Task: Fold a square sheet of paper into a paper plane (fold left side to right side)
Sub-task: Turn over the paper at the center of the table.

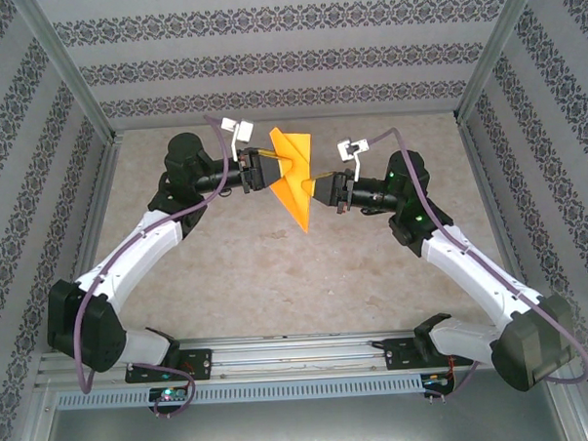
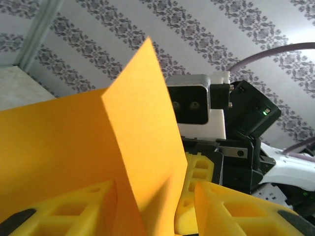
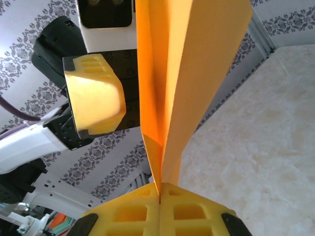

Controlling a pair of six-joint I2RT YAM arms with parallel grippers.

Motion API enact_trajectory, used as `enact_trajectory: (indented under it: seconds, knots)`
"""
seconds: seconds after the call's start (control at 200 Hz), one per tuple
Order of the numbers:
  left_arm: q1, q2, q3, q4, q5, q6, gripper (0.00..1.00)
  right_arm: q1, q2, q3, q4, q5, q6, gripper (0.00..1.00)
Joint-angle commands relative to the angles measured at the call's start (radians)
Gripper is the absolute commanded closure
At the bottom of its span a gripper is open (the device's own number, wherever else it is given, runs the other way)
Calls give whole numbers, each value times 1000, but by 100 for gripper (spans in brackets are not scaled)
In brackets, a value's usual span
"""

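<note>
White arm links (image 1: 144, 249), black joints (image 1: 84, 325), yellow ribbed fingers (image 3: 96, 93), purple cables (image 1: 82, 357), white wrist cameras (image 2: 192, 105).

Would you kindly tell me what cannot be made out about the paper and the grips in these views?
Top view: the orange paper is too small to count its folds.
Left wrist view: the paper stands inside the left tool, hiding whether its fingers touch it.
Right wrist view: the paper hides the left tool's far finger; the bottom edge cuts off the right tool.

Folded orange paper (image 3: 189, 73) upright, lower tip tight in the closed right pincer (image 3: 160, 195), another yellow finger (image 3: 93, 98) just beside
</note>
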Motion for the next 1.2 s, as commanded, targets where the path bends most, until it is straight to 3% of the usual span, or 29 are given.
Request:
enact_trajectory:
  seconds: [0.0, 0.335, 0.515, 0.699, 0.999, 1.194]
  knots:
    - [10, -80, -23, -80, -108, 104, 51, 8, -35, 29, -51, 31, -58, 100]
    - [82, -284, -134, -201, -382, 218, 33, 15, -60, 76, -304, 159, -197, 100]
    - [85, -381, -187, -247, -552, 268, 27, 61, -65, 170, -594, 390, -362, 100]
    - [87, -468, -235, -292, -710, 314, 23, 137, -46, 253, -784, 709, -470, 100]
    - [88, -490, -238, -332, -738, 354, 22, 255, 127, 435, -1080, 1192, -509, 100]
    - [88, -481, -244, -323, -732, 353, 22, 327, 260, 501, -1183, 1382, -497, 100]
